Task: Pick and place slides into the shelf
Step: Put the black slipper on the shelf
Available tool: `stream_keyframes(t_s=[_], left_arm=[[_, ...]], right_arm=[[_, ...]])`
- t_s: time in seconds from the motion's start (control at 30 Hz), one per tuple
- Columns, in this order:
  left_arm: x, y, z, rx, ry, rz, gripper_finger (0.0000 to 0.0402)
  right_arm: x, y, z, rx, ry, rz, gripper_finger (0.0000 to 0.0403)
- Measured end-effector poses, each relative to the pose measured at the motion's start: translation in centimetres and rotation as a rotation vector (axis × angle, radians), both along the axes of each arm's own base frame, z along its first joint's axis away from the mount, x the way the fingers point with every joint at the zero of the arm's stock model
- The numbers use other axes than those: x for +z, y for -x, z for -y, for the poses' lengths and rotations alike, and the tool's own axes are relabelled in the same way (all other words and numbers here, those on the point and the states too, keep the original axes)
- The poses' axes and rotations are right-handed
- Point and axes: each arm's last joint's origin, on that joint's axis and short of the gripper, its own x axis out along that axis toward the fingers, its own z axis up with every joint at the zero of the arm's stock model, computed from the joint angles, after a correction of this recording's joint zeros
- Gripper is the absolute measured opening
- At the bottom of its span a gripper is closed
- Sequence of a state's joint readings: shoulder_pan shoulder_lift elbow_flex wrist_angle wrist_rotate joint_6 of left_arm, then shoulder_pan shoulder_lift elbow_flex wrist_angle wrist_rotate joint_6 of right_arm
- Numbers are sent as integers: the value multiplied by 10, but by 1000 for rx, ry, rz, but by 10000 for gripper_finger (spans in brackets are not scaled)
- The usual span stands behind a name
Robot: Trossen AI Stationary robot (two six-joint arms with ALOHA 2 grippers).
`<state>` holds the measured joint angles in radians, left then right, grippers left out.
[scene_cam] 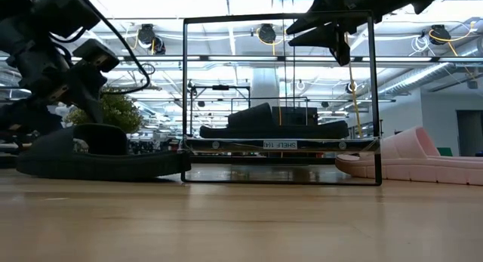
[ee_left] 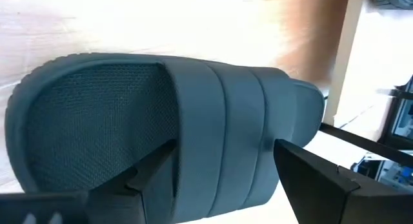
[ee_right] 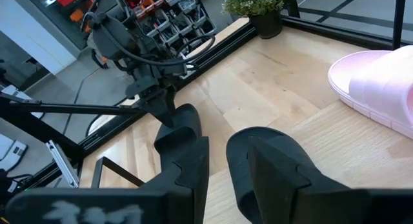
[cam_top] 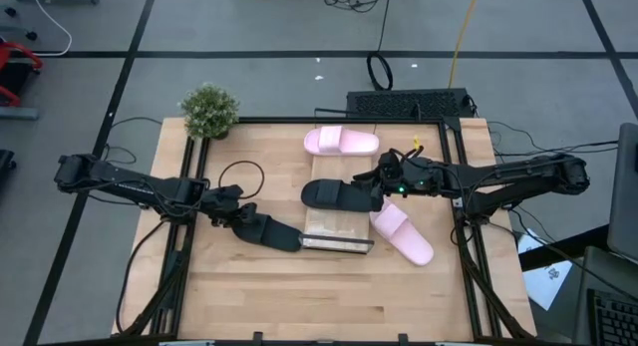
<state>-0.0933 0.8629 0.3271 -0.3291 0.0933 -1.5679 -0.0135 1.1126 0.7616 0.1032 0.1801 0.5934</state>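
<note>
Overhead, the left tool (cam_top: pixel 249 224) straddles a black slide (cam_top: pixel 271 232) on the surface, just beside the shelf (cam_top: pixel 337 218). The right tool (cam_top: pixel 377 182) hangs over the black slide on the shelf (cam_top: pixel 334 195), 2 pink slides (cam_top: pixel 341 141) nearby. Level across, that shelved slide lies flat, nothing gripping it. From the left wrist, its fingers (ee_left: pixel 316 179) stand wide either side of the strap, not clamped. The right tool looks parted and empty. Next, I judge: close, lift, carry shelfward.

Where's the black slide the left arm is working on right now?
In the high view the black slide lies on the table's left half, heel against the near-left corner of the shelf, with the left gripper at its strap end.
</note>
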Motion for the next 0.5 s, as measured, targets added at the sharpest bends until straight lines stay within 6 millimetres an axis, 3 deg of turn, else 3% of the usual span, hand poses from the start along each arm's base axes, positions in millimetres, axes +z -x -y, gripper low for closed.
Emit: stream_keyframes(t_s=[0.23, 0.5], left_arm=[[-1, -1, 0, -5, -18, 0, 232], [-7, -14, 1, -39, -54, 27, 124]], right_arm=[[0, 0, 0, 0, 2, -1, 95], [0, 0, 0, 1, 7, -1, 95]])
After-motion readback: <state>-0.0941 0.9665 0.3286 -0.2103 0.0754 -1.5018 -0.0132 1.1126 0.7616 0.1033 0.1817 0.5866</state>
